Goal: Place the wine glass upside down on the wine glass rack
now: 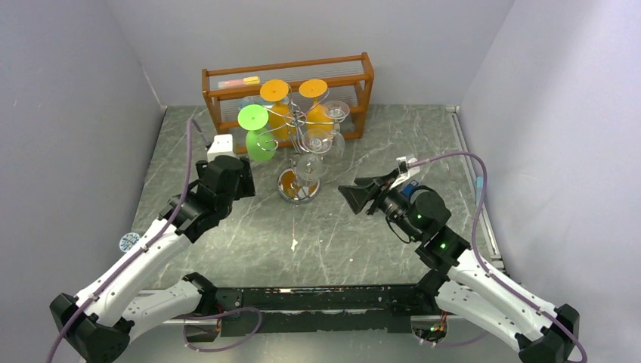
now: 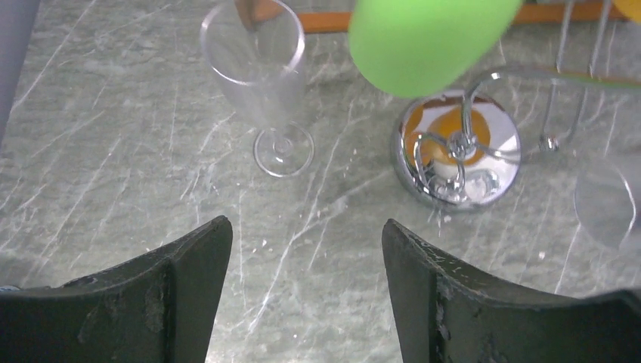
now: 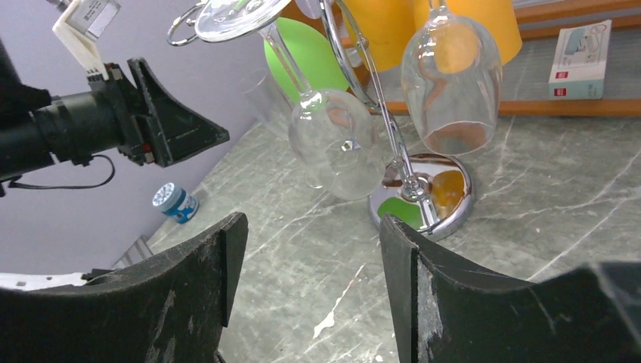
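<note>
A clear flute-shaped wine glass stands upright on the table in the left wrist view, ahead and a little left of my open, empty left gripper. The silver wire rack stands mid-table on its round shiny base. Green, orange and clear glasses hang upside down from its arms. In the top view my left gripper is left of the rack. My right gripper is to the rack's right, open and empty. In the right wrist view it faces the base and a hanging clear glass.
An orange-brown wooden shelf stands behind the rack against the back wall, with a small box on it. A small blue-and-white tin lies by the left wall. Grey walls close in on three sides.
</note>
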Robot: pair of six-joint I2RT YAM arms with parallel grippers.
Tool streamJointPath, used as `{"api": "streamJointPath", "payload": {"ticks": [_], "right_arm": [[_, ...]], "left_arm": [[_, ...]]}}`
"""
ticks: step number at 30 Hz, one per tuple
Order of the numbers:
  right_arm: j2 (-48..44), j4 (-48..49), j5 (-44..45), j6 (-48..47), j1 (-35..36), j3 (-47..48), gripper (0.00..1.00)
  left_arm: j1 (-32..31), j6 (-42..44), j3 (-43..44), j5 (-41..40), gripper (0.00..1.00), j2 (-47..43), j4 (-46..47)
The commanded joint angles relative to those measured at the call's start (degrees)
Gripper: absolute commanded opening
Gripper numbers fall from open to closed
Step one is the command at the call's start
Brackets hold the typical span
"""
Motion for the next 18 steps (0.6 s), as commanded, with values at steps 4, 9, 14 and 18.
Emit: {"api": "streamJointPath", "payload": {"ticks": [4,9,14,18], "right_arm": [[-2.2,-1.7,2.1,3.7,-0.3,-1.6,0.69],[-3.6,-2.2,2.7,4.4,-0.3,-2.0,0.69],[-4.3,-2.8,3.0,4.6,-0.3,-2.0,0.69],[-4.9,-3.0,3.3,5.0,-0.3,-2.6,0.69]], "left_arm": [[11.8,-4.7,1.6,4.6,0.77,1.4,4.8],[21.3,-5.6,2.8,10.1,0.79,4.2,8.2],[28.1,-6.3,3.2,18.9,0.79,6.3,12.4],[31.7,-6.3,4.2,23.3,0.78,9.0,13.5]]}}
